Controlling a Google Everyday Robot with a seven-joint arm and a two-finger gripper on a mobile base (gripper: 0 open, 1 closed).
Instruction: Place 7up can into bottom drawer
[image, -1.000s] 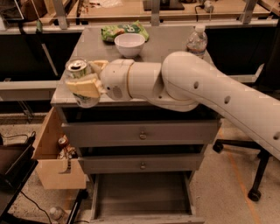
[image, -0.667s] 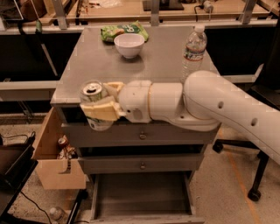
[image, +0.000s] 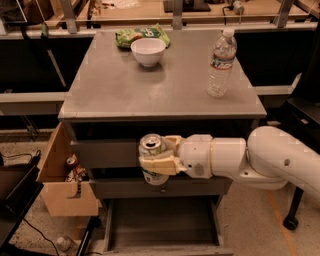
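Observation:
My gripper (image: 156, 160) is shut on the 7up can (image: 152, 147), whose silver top and white-green body show between the tan fingers (image: 159, 164). I hold it upright in front of the cabinet's upper drawers, below the tabletop's front edge. The bottom drawer (image: 161, 220) is pulled open straight below the can, a wide shallow grey tray with a bare floor. My white arm reaches in from the right.
On the grey tabletop (image: 150, 90) stand a white bowl (image: 148, 51), a green snack bag (image: 141, 35) and a clear water bottle (image: 221, 63). A tan wooden box (image: 65, 185) with small items stands at the cabinet's left. A chair base (image: 292, 220) stands at right.
My gripper has carried the can off the tabletop's left front corner, down and to the right, and now holds it in front of the drawers above the open bottom drawer.

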